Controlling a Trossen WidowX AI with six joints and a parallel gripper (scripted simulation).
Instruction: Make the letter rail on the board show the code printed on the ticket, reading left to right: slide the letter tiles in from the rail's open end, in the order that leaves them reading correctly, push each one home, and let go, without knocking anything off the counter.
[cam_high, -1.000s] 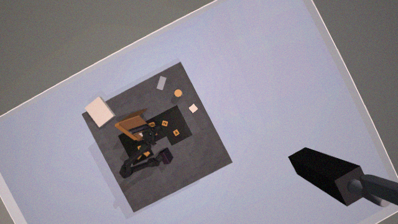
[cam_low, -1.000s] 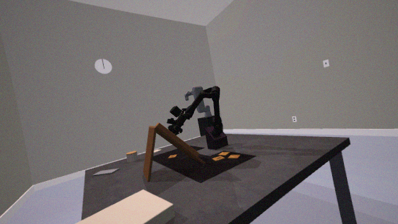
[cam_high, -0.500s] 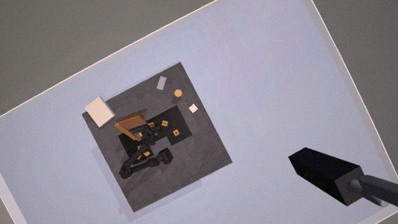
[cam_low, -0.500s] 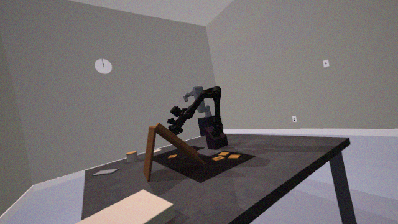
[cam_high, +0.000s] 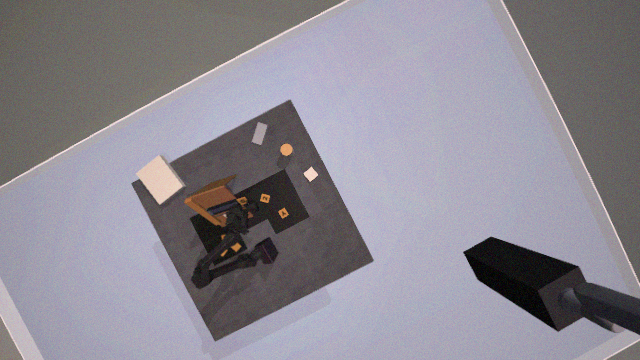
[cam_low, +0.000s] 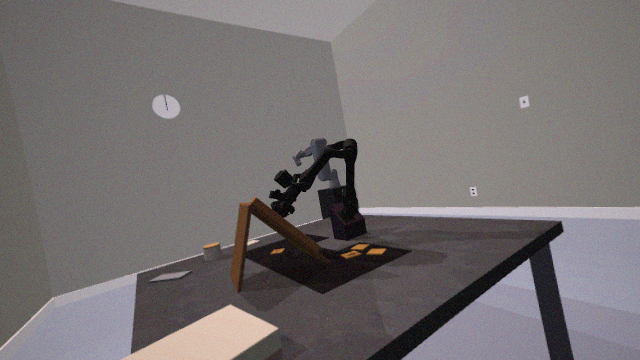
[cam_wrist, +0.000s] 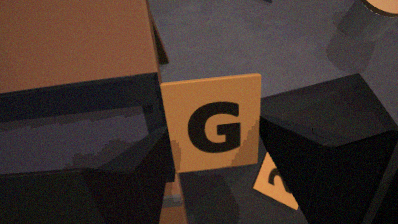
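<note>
My gripper (cam_wrist: 213, 127) (cam_low: 283, 210) is shut on the orange G tile (cam_wrist: 215, 120) (cam_high: 242, 201), whose letter is upright in the wrist view. The tile is right beside the right end of the dark rail (cam_wrist: 75, 102) on the sloping wooden board (cam_wrist: 75, 40) (cam_high: 204, 199) (cam_low: 285, 226). I cannot tell whether its edge is inside the rail. A tile that looks like a 2 (cam_wrist: 275, 187) (cam_high: 265, 198) lies on the dark mat, partly behind a finger in the wrist view. Another tile (cam_high: 283, 213) lies near it. Several tiles (cam_low: 376, 251) (cam_high: 236, 247) lie by the arm. No ticket print is legible.
A pale box (cam_high: 160, 180) (cam_low: 215, 332) stands at the counter's corner beyond the board. An orange-topped cylinder (cam_high: 286, 149) (cam_low: 212, 251), a flat grey piece (cam_high: 259, 133) (cam_low: 171, 276) and a small white square (cam_high: 310, 174) are on the counter. The arm covers part of the board from above.
</note>
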